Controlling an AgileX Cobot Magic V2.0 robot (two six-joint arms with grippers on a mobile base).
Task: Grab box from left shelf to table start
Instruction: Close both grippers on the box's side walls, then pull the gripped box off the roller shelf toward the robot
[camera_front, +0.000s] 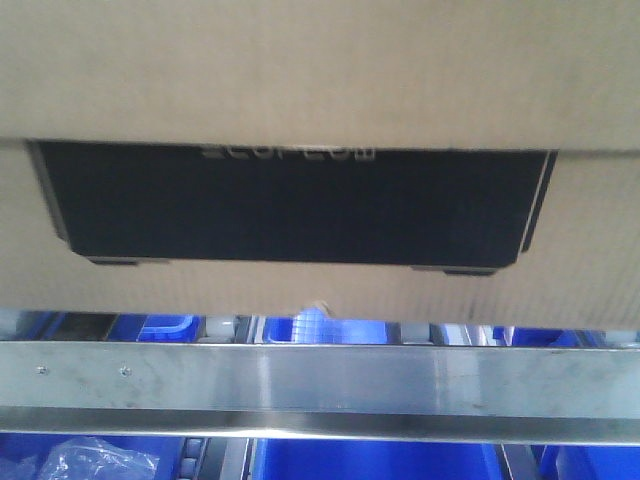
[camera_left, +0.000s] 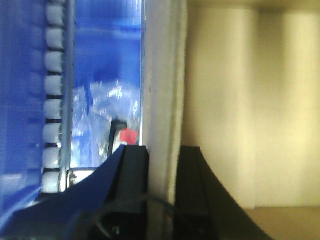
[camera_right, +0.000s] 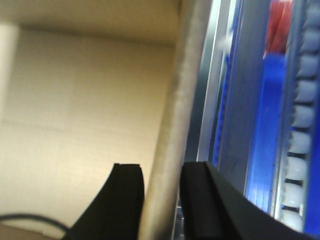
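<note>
box (camera_front: 320, 80) — in left gripper (camera_left: 163, 150), right gripper (camera_right: 162, 167)

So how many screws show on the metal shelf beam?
2, both near the left end of the beam: one screw by the edge, the other just right of it. Others may lie outside view.

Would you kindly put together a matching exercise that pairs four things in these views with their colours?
Things:
1. box
2. shelf beam
3. bins
4. printed panel

Colours:
a. blue
b. black
c. brown
d. silver

Pairs: 1-c, 2-d, 3-a, 4-b
</note>
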